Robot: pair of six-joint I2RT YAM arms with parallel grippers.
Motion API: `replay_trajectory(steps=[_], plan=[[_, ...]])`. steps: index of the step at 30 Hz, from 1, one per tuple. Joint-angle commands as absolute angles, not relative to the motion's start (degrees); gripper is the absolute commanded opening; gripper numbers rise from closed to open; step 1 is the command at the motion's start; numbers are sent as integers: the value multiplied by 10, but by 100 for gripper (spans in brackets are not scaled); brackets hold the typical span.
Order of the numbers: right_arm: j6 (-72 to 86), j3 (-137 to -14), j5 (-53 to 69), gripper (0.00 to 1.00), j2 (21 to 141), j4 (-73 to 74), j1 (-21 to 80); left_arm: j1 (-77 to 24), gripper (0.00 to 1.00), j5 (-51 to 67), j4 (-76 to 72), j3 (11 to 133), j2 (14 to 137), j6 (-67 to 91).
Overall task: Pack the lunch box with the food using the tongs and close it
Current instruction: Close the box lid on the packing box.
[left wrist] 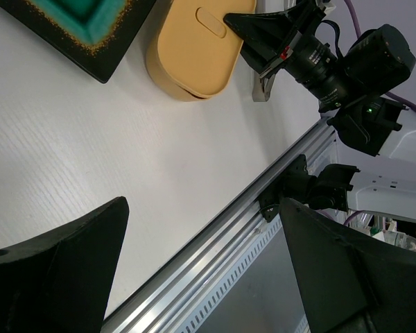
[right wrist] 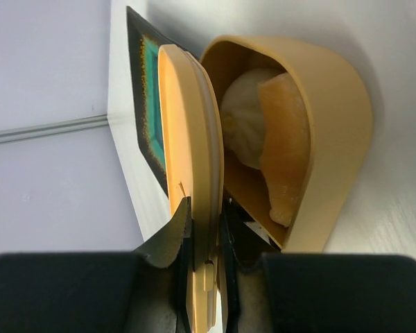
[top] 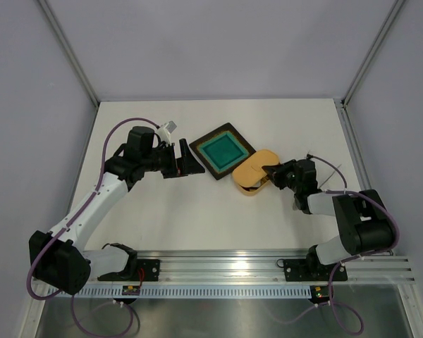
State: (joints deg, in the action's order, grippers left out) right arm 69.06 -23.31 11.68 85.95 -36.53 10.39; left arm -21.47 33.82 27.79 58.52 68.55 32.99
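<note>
The yellow-orange lunch box lies beside the teal plate. Inside it I see food: a beige ball and an orange slice. My right gripper is shut on the near end of the matching lid. The lid is held tilted over the box, with a gap that shows the food. From above, the lid covers most of the box, with the right gripper at its right end. My left gripper stands open and holds nothing, just left of the plate. The tongs are partly in view, on the table by and under the right arm.
The dark-rimmed plate touches or nearly touches the lid on the box's far-left side. The aluminium rail runs along the table's near edge, with both arm bases on it. Grey walls close in the back and the sides.
</note>
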Motion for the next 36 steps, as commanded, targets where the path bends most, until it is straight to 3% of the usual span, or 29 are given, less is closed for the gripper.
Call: replay_trajectory(steps=[1,9,32,33,36], plan=[[688,-232,137,0,820,-432,93,-214,93,330,272,584,673,323],[664,-248,126,0,787,-345,82,-214,93,332,270,583,673,327],[678,-210,121,0,852,-398,80,-214,93,331,265,576,673,328],[678,-211,122,1,854,-396,79,-214,93,332,265,575,673,328],[678,-210,126,17,860,-392,80,-214,93,333,265,573,672,328]])
